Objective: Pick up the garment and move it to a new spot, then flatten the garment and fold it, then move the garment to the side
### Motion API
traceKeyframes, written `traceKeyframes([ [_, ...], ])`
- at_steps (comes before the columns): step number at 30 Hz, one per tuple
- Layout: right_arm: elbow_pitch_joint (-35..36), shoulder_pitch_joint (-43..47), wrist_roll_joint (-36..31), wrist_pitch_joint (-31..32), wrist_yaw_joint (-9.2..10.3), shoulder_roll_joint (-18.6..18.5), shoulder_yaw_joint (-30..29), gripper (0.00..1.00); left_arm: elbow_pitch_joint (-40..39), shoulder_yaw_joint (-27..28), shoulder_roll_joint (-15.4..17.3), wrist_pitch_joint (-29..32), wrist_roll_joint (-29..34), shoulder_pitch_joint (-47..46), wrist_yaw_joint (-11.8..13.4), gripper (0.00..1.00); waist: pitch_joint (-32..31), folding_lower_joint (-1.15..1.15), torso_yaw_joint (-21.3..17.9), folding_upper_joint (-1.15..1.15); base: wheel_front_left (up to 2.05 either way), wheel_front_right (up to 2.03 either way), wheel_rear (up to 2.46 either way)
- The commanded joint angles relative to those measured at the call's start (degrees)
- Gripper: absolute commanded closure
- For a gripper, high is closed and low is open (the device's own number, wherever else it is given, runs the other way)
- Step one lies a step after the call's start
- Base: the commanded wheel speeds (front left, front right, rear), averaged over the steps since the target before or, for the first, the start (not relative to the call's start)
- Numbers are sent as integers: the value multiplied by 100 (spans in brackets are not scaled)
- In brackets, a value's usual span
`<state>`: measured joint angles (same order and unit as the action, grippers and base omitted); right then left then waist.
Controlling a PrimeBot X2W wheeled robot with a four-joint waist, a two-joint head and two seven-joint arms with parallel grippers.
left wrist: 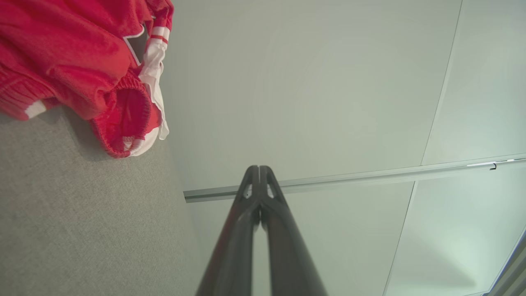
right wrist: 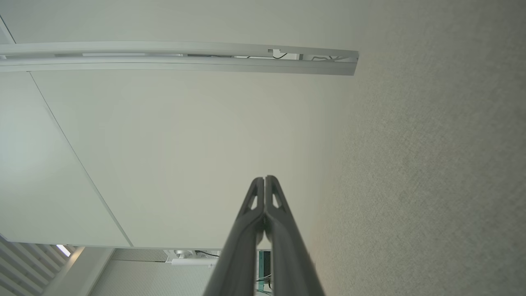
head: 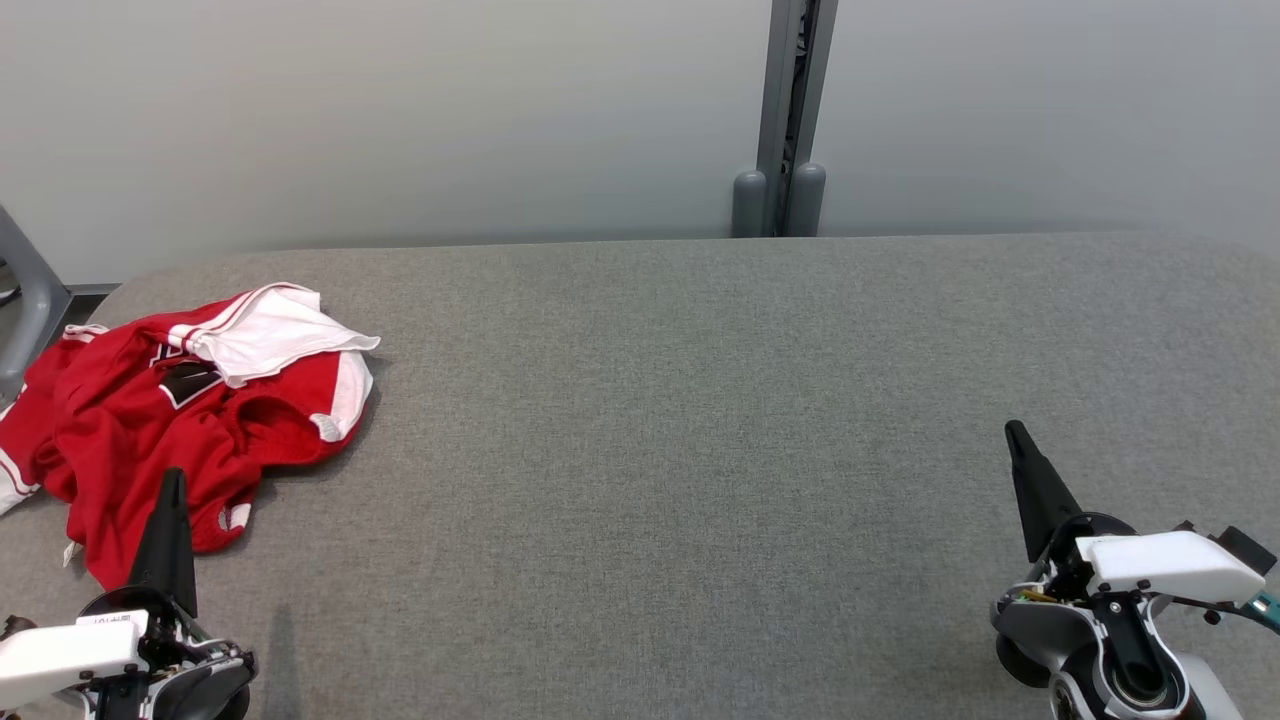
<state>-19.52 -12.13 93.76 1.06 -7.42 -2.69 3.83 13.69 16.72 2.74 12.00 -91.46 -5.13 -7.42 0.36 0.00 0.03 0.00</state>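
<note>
A red garment with white panels and a dark chest patch lies crumpled at the far left of the grey felt table. My left gripper stands at the lower left, shut and empty, its tip over the garment's near edge. In the left wrist view the shut gripper points past the table toward the wall, with the garment at the upper left. My right gripper stands shut and empty at the lower right, far from the garment. The right wrist view has its fingers pressed together.
A pale wall runs behind the table, with a grey vertical post at its middle. A grey metal frame stands off the table's left end. The table's back edge curves down at both ends.
</note>
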Motion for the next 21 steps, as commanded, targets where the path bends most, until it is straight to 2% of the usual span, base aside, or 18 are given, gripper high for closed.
traceKeyframes([
  [1, -17, -9, 28, 12, -15, -38, -25, 100, -12, 9, 32, -11, -6, -103, -21, 100, 0, 0, 0, 0, 0, 0, 0],
  [21, -17, -9, 28, 12, -15, -38, -27, 100, -12, 9, 32, -11, -7, -103, -21, 100, 0, 0, 0, 0, 0, 0, 0],
])
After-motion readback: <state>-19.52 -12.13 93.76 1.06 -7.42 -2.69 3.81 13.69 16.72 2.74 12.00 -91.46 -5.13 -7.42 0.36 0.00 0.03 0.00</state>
